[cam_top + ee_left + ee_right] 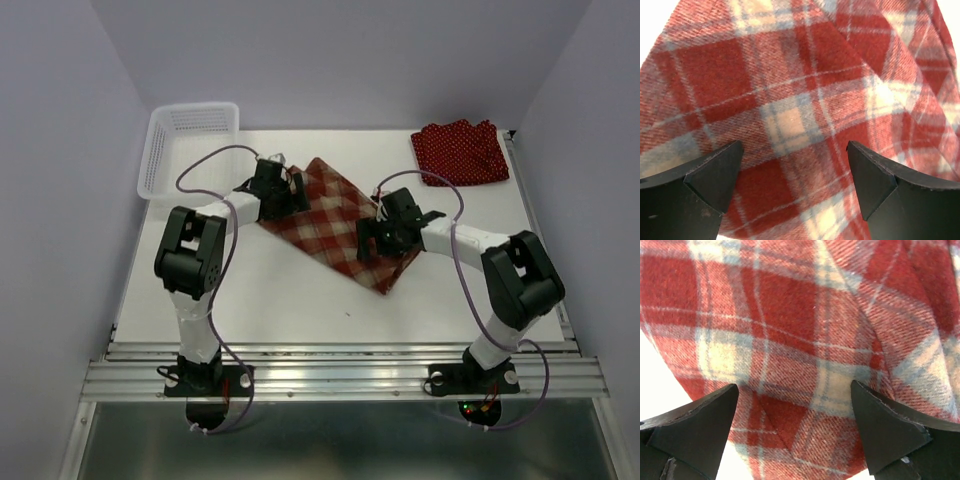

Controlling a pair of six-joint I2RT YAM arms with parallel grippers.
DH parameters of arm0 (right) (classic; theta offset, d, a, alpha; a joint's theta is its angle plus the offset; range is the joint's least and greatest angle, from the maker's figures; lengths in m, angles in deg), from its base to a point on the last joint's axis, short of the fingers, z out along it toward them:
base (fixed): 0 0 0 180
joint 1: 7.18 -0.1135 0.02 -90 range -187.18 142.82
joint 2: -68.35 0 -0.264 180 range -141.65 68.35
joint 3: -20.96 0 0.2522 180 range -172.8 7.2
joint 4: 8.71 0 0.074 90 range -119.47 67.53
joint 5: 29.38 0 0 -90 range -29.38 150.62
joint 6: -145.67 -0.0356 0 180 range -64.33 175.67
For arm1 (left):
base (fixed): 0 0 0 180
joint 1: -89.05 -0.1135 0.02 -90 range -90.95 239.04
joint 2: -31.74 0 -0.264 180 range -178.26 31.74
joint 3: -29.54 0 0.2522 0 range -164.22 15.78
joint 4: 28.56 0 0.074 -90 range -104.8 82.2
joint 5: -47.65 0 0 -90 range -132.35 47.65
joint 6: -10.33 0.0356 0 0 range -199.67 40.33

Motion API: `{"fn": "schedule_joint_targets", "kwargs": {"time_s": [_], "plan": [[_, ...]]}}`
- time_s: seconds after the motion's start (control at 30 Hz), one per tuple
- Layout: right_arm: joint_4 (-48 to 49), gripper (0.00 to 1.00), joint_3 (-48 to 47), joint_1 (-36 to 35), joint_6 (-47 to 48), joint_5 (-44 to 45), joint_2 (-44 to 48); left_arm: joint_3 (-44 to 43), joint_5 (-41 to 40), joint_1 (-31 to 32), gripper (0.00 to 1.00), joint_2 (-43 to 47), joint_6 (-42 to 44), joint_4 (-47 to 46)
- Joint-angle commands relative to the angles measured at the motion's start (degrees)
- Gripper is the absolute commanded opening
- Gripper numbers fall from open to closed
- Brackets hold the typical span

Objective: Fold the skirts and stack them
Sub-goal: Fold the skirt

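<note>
A red-and-cream plaid skirt point(335, 222) lies loosely spread in the middle of the table. My left gripper point(284, 198) is over its left end, jaws open, with plaid cloth point(790, 100) filling the view just beyond the fingertips. My right gripper point(371, 243) is over its right end, jaws open, near the cloth's edge point(790, 365); a folded corner shows between the fingers. Neither gripper holds anything. A dark red polka-dot skirt point(461, 152) lies folded at the back right. I see only one pile there and cannot tell how many skirts are in it.
A white plastic mesh basket point(187, 145) stands at the back left corner. The white table point(300, 310) shows bare in front of the skirt. Purple cables loop over both arms. Walls close in at left, right and back.
</note>
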Motion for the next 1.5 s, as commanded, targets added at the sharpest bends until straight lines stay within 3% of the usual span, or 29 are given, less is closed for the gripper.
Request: {"fn": "schedule_joint_targets", "kwargs": {"time_s": [0.0, 0.1, 0.17, 0.3, 0.4, 0.53, 0.8, 1.07, 1.2, 1.37, 1.47], "plan": [[-8.68, 1.00, 9.92, -1.17, -4.29, -1.88, 8.06, 18.24, 1.97, -0.04, 0.99, 9.18, -3.28, 5.37], [-11.32, 1.00, 12.67, -1.69, -6.05, -1.53, 13.27, 28.01, 1.55, 1.18, 0.99, 18.14, -5.74, 6.77], [-14.40, 1.00, 12.77, -1.70, -6.59, -1.35, 17.75, 29.72, 0.32, 2.85, 0.99, 24.03, -7.32, 8.53], [-18.09, 1.00, 9.43, -1.70, -5.80, -2.41, 24.87, 23.17, -5.47, 4.53, 0.99, 30.37, -7.68, 14.15], [-19.06, 1.00, 7.23, -1.70, -9.74, 4.41, 28.92, 17.36, -12.56, 4.35, 0.99, 32.05, -7.33, 14.69], [-18.89, 1.00, 6.44, -1.70, -12.47, 12.33, 29.90, 10.94, -18.57, 2.25, 0.99, 27.24, -6.45, 14.77], [-18.89, 1.00, 5.12, -1.17, -17.75, 22.89, 24.72, 0.20, -17.79, -0.31, 0.99, 14.30, -3.38, 13.03], [-16.70, 1.00, 5.03, -0.64, -19.86, 21.60, 20.06, -5.78, -21.13, -1.53, 0.95, 4.99, -1.97, 12.75], [-15.73, 1.00, 5.20, -0.64, -20.65, 20.80, 18.56, -6.05, -17.54, -1.98, 0.90, 2.96, -1.79, 11.28], [-15.20, 0.94, 5.12, -0.64, -21.62, 20.88, 17.33, -4.73, -14.81, -1.98, 0.69, 1.47, -1.53, 9.24], [-15.11, 0.88, 5.38, -0.64, -22.41, 22.38, 16.97, -5.08, -12.87, -2.06, 0.43, 0.67, -0.92, 8.98]]}}
